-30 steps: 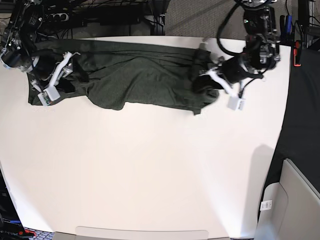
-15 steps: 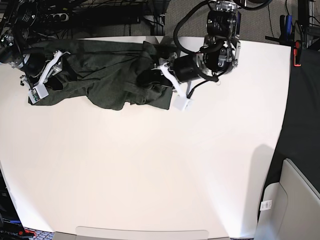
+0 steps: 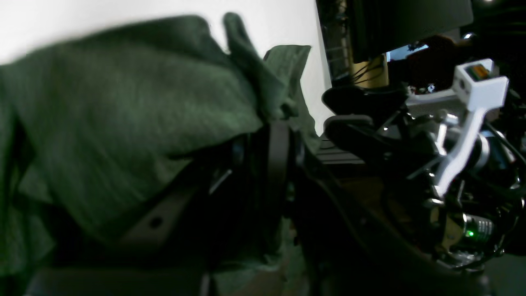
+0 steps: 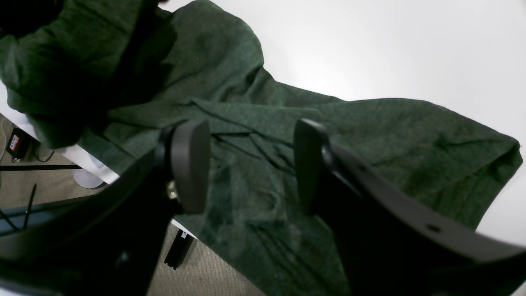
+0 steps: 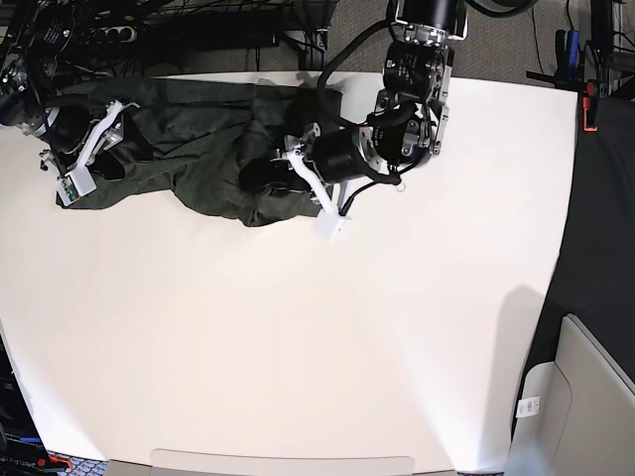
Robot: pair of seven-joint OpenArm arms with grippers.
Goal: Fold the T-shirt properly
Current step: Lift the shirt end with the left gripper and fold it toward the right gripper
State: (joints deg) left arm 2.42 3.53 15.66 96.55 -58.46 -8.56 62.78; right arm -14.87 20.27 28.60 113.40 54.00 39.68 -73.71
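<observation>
The dark olive-green T-shirt lies bunched along the far left edge of the white table. My left gripper is shut on the shirt's right end, which is doubled over toward the middle of the garment. In the left wrist view the T-shirt drapes over the closed left gripper and hides the fingertips. My right gripper hovers open over the shirt's left end. In the right wrist view the right gripper has both pads apart above the wrinkled T-shirt, holding nothing.
The shirt's back edge hangs slightly over the far table edge, with floor below. Cables and a power strip sit behind the table. A grey bin stands at the lower right. The right arm shows in the left wrist view.
My left gripper has carried the shirt's right end well to the left, folding it over the body. The right gripper shifted slightly left and back, then held still, open.
</observation>
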